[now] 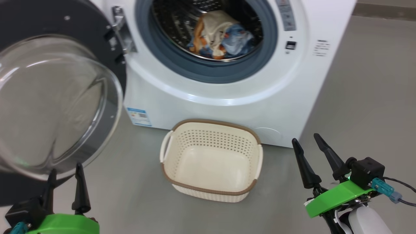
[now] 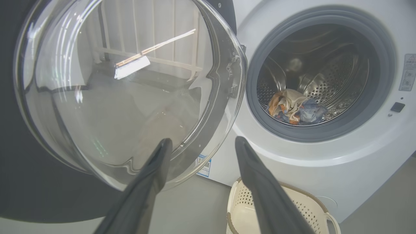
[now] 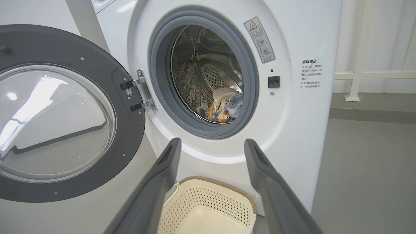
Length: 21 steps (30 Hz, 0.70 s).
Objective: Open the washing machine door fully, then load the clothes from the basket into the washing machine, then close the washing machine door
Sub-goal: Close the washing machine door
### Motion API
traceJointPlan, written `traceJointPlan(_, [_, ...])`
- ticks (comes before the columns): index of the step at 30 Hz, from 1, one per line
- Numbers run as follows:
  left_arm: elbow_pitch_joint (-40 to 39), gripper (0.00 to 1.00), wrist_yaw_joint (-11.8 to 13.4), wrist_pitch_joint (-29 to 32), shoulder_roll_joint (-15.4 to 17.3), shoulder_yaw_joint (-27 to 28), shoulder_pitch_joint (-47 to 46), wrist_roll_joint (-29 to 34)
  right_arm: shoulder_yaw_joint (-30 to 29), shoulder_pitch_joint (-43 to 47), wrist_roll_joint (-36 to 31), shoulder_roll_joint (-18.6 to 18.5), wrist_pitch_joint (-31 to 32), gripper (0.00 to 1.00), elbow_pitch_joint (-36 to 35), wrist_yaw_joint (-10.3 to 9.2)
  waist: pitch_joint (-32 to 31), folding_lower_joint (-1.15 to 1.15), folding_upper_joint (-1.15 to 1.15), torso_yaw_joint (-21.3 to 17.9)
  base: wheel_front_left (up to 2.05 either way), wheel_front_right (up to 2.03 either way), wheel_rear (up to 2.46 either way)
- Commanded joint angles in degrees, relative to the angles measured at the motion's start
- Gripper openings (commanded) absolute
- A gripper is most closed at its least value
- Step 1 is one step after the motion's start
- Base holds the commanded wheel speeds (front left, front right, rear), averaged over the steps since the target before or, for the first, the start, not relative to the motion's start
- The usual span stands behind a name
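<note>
Load's in, basket's bare, so closing the door is the step in hand!

From the head view, the clothes (image 1: 221,35) lie bundled deep in the drum at 12 o'clock, well behind the grey seal (image 1: 208,71) of the washing machine (image 1: 227,97). The basket (image 1: 213,122) sits empty on the floor just in front of it, dead centre. The washing machine door (image 1: 84,32) hangs wide open at 9 o'clock, glass bowl bulging toward us. The left hand (image 1: 65,168) is at 7 o'clock just beneath that bowl, fingers spread and holding nothing, and the right hand (image 1: 305,138) at 4 o'clock is also spread and empty. My call: the left hand must get round the door's free edge and swing it on its hinge (image 1: 122,29) until the latch catches. Underfoot there's a smooth grey floor (image 1: 357,113), with a white wall rail (image 3: 383,75) beyond the machine.
</note>
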Motion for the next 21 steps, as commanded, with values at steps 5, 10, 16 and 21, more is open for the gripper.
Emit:
traceJointPlan(5, [-1.6,1.00,1.0,-0.4,0.6,2.2,-1.2,1.5,1.6,-0.1,0.7,-0.6,-0.3,1.00,-0.7,0.14,-0.4,0.00,0.00,5.3,0.00,0.00,0.00])
traceJointPlan(10, [-1.2,1.00,1.1,-0.4,0.6,2.5,-1.4,1.8,2.1,-0.1,0.9,-0.6,-0.3,1.00,-0.4,0.14,-0.8,0.00,0.00,8.0,0.00,0.00,0.00])
traceJointPlan(16, [-0.4,1.00,0.7,-0.4,0.3,2.1,-1.3,2.0,2.4,0.1,1.2,-0.7,-0.3,1.00,0.0,0.14,-1.5,0.00,0.00,10.5,0.00,0.00,0.00])
traceJointPlan(21, [-0.4,1.00,0.7,-0.4,0.2,2.3,-1.2,2.2,2.5,0.3,1.2,-0.5,-0.3,1.00,-0.1,0.14,-1.8,0.00,0.00,11.2,0.00,0.00,0.00])
